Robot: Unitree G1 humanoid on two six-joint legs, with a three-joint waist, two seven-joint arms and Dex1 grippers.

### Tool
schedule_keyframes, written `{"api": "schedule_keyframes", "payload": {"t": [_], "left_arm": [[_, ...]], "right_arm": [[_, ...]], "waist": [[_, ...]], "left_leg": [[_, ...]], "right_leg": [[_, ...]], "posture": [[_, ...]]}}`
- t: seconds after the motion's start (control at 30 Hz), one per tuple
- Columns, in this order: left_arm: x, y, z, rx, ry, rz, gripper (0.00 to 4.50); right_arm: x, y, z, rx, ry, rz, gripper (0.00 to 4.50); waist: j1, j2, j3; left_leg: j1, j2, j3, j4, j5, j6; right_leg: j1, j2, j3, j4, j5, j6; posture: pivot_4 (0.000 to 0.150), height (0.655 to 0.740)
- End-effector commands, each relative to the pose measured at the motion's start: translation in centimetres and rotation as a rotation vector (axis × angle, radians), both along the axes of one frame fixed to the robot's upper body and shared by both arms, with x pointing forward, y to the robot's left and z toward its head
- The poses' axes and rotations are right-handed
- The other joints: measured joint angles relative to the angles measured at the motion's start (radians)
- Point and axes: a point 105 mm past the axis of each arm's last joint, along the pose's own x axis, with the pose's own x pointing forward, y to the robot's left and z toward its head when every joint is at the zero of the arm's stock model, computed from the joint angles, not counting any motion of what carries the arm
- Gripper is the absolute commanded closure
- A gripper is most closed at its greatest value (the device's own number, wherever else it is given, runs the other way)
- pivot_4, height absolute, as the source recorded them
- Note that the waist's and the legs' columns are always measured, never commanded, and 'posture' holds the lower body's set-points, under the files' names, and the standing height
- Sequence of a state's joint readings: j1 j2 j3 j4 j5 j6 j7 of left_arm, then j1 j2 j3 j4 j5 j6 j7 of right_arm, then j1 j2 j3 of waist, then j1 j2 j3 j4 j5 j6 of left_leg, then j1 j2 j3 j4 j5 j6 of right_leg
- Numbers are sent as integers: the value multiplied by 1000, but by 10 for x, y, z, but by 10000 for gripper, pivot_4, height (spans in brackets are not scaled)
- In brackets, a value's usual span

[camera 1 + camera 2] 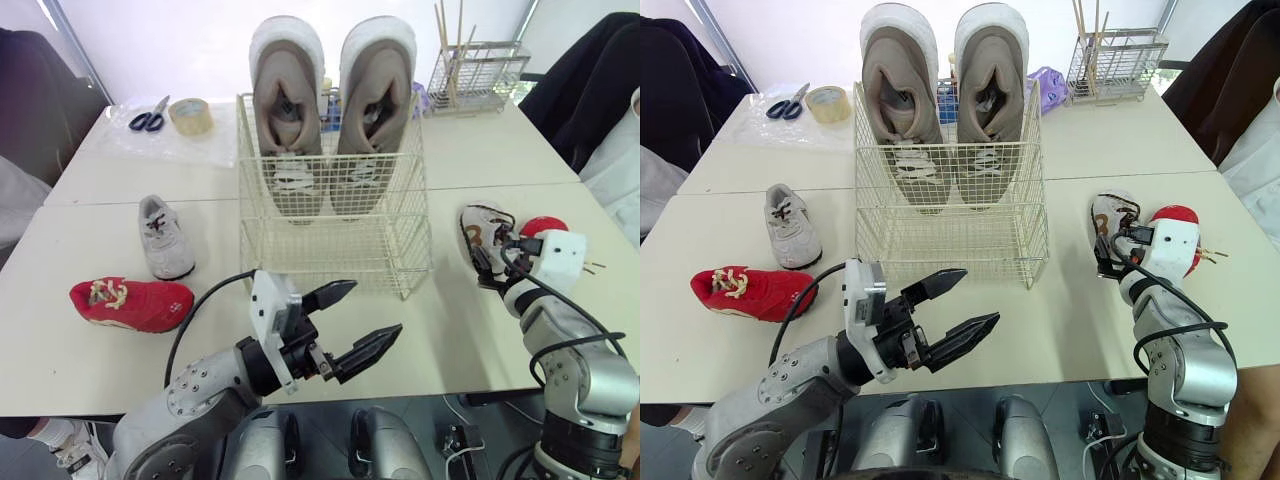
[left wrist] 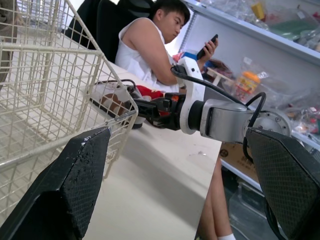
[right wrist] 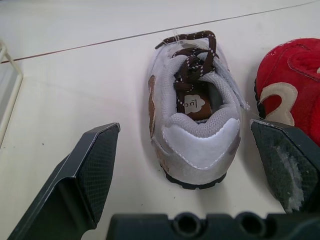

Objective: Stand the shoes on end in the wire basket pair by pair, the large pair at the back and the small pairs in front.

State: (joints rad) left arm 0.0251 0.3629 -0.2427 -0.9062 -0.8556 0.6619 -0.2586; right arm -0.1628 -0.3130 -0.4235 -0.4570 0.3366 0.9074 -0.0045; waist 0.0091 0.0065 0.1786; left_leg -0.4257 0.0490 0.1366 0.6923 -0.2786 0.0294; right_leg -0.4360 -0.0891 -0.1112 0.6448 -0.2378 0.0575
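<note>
Facing grey shoe [image 3: 192, 135]: right end effector [image 3: 184, 129]

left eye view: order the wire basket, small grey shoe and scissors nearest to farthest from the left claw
From the left claw:
1. wire basket, just ahead of the claw, centre
2. small grey shoe, out to the left, lying flat
3. scissors, far back left, beyond the shoe

The wire basket [image 1: 320, 250] is cream-coated metal; the red shoe [image 3: 295, 90] fuzzy cloth; the grey shoe [image 3: 195, 142] soft, matt, suede-like
</note>
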Motion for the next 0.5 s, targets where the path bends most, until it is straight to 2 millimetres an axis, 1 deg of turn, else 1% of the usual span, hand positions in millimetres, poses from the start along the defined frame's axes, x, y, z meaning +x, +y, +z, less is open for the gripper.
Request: {"api": "schedule_keyframes", "payload": {"t": [0.03,0.2,0.3,0.37,0.43,0.47,0.5], "left_arm": [[-3,-3,6,-14,-22,-20,255],[2,-1,4,5,-28,-6,255],[5,-1,3,17,-36,6,255],[7,-1,3,19,-39,13,255],[8,-1,3,18,-42,23,255],[9,-1,3,18,-42,27,0],[9,-1,2,19,-43,29,0]], "right_arm": [[8,-2,12,7,-56,-17,0],[20,-8,-2,16,-18,-52,0],[26,-7,-9,7,1,-45,0],[29,-14,-17,-18,44,-79,0],[32,-18,-21,-21,53,-95,0],[33,-18,-20,-22,49,-90,5718],[34,-18,-20,-25,45,-84,8154]], "waist": [[-1,0,0],[-1,0,0],[-1,0,0],[-3,0,0],[-3,0,0],[-3,0,0],[-3,0,0]], "left_leg": [[0,0,0,0,0,0],[0,0,0,0,0,0],[0,0,0,0,0,0],[0,0,0,0,0,0],[0,0,0,0,0,0],[0,0,0,0,0,0],[0,0,0,0,0,0]], "right_leg": [[0,0,0,0,0,0],[0,0,0,0,0,0],[0,0,0,0,0,0],[0,0,0,0,0,0],[0,0,0,0,0,0],[0,0,0,0,0,0],[0,0,0,0,0,1]], "posture": [[1500,7400],[1500,7400],[1500,7400],[1500,7400],[1500,7400],[1500,7400],[1500,7400]]}}
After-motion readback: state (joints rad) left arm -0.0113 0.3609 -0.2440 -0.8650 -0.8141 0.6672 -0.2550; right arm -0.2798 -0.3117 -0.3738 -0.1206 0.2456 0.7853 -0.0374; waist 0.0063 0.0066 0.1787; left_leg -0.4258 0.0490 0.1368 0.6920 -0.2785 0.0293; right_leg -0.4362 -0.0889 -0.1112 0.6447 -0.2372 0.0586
